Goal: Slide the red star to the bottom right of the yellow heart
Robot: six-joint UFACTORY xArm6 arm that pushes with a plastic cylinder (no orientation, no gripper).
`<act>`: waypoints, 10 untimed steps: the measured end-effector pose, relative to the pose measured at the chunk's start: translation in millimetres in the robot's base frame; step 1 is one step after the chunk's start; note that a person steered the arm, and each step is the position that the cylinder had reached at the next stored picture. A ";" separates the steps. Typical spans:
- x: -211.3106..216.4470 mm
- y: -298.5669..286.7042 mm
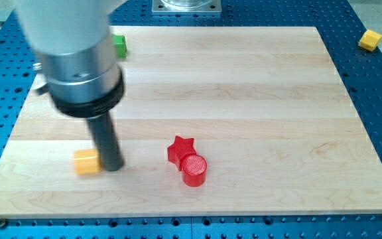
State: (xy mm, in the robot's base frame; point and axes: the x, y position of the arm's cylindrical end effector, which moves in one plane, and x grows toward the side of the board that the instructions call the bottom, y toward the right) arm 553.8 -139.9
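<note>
1. One step in hand: my tip (pixel 113 166), bare rod grasping nothing, touches the yellow block (pixel 85 161) at its 3 o'clock.
2. Red star (pixel 180 149) lies further toward 3 o'clock, touching the red cylinder (pixel 193 170) at its 5.
3. Circle to the star's 3 o'clock, then push toward 9, gently.

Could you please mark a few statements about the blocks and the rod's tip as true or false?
1. The red star touches the red cylinder. True.
2. My tip is beside the star. False: it stands right of the yellow block, well left of the star.
3. A green block sits near the board's top edge. True.
4. The cylinder lies above the star. False: it lies at the star's lower right.
5. One yellow block lies off the board. True.
</note>
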 end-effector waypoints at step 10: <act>8.5 18.2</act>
State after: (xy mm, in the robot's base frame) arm 562.3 -121.7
